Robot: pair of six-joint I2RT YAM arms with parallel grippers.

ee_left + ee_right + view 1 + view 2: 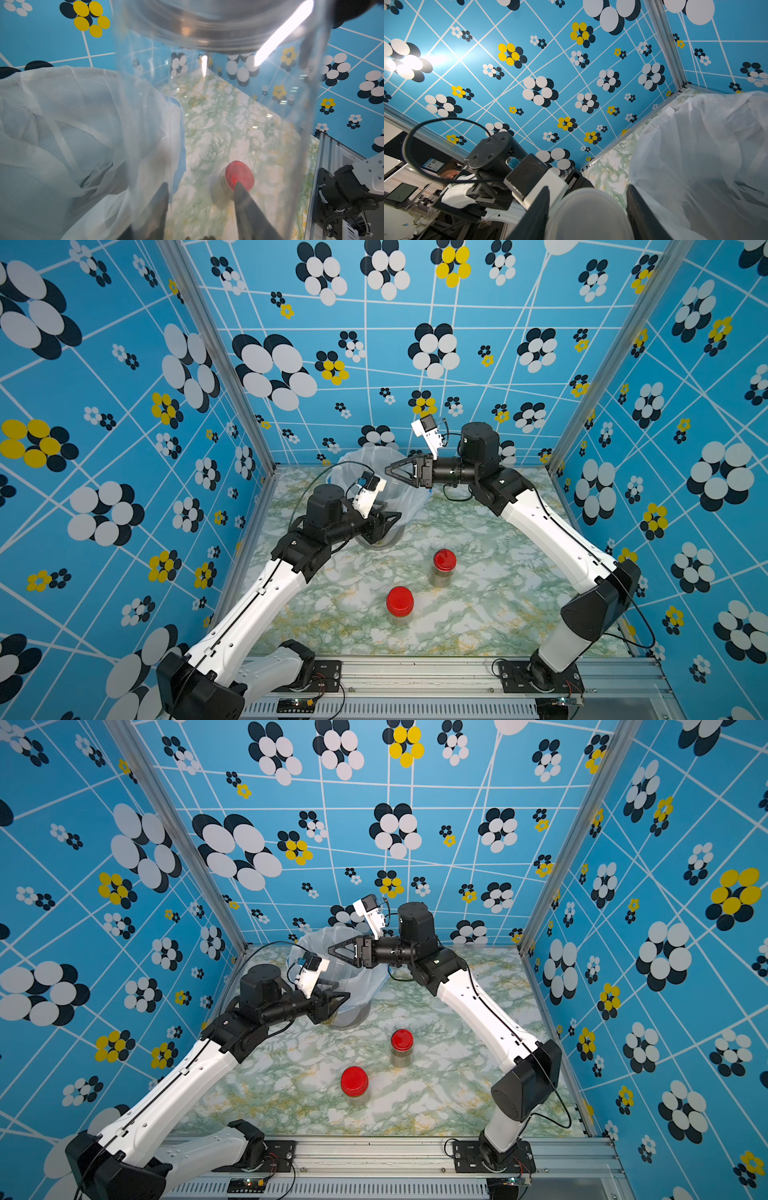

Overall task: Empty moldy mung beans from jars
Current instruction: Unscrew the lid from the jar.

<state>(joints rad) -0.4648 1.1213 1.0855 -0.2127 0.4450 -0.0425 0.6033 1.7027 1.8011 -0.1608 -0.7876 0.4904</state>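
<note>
Two robot arms meet over a green-marbled table (490,614), close to a bin (365,460) lined with a white bag. The left gripper (200,185) is clamped low on the tall jar (384,541), held upright just in front of the bin, with mung beans (328,1020) lying at its bottom. The right gripper (588,187) reaches in level from the right. Its jaws are closed on what appears to be the jar's pale lid (588,214), though clear plastic is hard to read from above. The lid sits straight above the left grip, on the jar's upright axis, so unscrewing looks next. The far red-lidded jar (444,568) and the near red-lidded jar (400,605) stand closed, well apart from both grippers.
</note>
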